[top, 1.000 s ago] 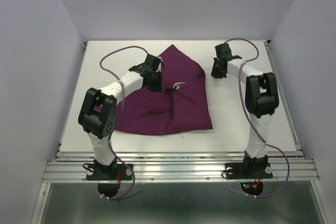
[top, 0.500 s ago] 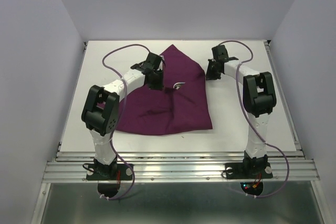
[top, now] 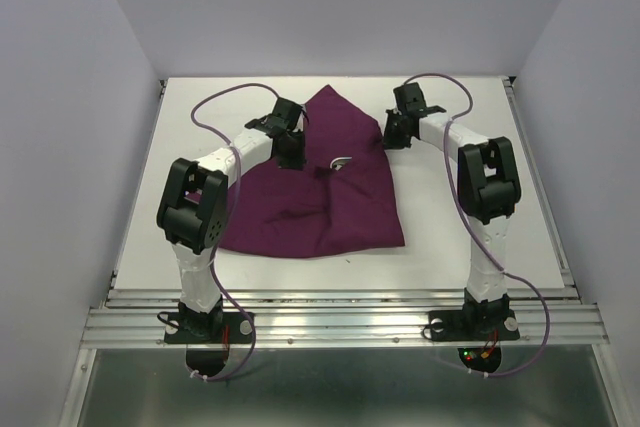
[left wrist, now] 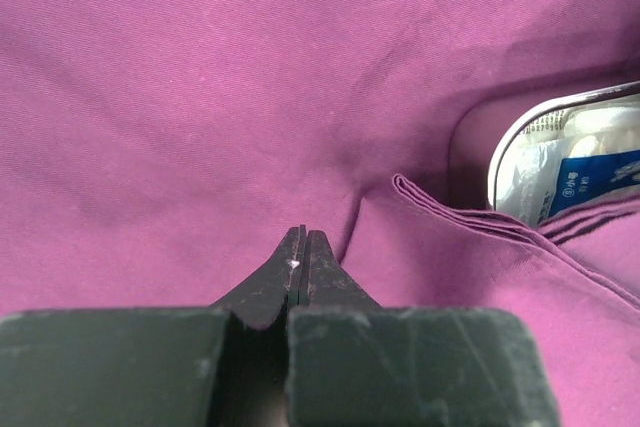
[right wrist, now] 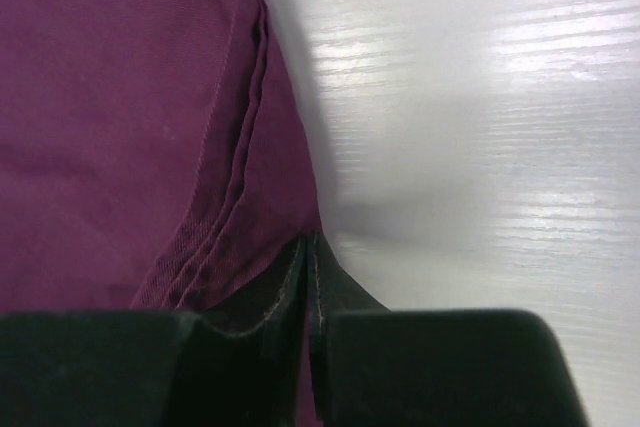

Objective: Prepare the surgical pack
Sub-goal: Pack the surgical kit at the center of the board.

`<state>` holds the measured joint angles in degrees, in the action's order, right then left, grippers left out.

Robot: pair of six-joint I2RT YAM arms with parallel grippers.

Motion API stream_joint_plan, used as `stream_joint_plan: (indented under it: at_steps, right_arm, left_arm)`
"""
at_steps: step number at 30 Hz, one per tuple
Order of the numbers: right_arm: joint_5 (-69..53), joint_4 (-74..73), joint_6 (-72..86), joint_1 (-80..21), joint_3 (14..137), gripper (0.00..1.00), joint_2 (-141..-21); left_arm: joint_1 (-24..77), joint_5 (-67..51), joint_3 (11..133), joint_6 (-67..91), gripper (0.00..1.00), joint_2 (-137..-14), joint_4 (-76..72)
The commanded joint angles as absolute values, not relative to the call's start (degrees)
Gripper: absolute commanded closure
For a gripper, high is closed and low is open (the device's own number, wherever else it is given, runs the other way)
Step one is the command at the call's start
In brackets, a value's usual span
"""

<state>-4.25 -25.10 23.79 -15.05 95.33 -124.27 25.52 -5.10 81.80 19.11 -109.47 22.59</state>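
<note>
The dark-purple cloth lies folded over on the white table, its point toward the back. Under a fold a corner of the steel tray peeks out, holding a clear packet with a blue label and white gauze. From above only a small white glint of the tray shows. My left gripper is shut, its tips resting on the cloth just left of the fold. My right gripper is shut, with its tips at the cloth's layered right edge. Scissors and tweezers are hidden.
Bare white table runs right of the cloth. Grey walls close in on three sides. The metal rail with both arm bases lines the near edge. Purple cables loop above each arm.
My right gripper has slid left across the table to the cloth's right edge. The left gripper has shifted slightly toward the back. The cloth keeps its shape.
</note>
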Motion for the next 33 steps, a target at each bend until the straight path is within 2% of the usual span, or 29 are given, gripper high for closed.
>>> stream_joint_plan:
  at_steps: [1, 11, 16, 33]
  right_arm:
    - [-4.13, -23.55, 23.91, -16.96, 99.05, 0.91, -123.66]
    - [3.33, -24.09, 24.43, -18.28, 98.01, 0.92, -120.77]
    - [3.17, -23.47, 24.43, -18.81, 96.77, 0.92, -119.71]
    - [2.9, -23.64, 24.78, -21.09, 96.95, 0.92, -126.47]
  left_arm:
    - [25.31, -5.1, 84.46, 18.02, 1.0, -108.9, 23.03]
    - [24.79, -4.92, 84.29, 17.84, 1.0, -108.02, 23.12]
    - [24.79, -5.62, 84.64, 17.84, 1.0, -107.58, 23.03]
    - [24.79, -5.89, 87.35, 17.67, 1.0, -108.01, 24.26]
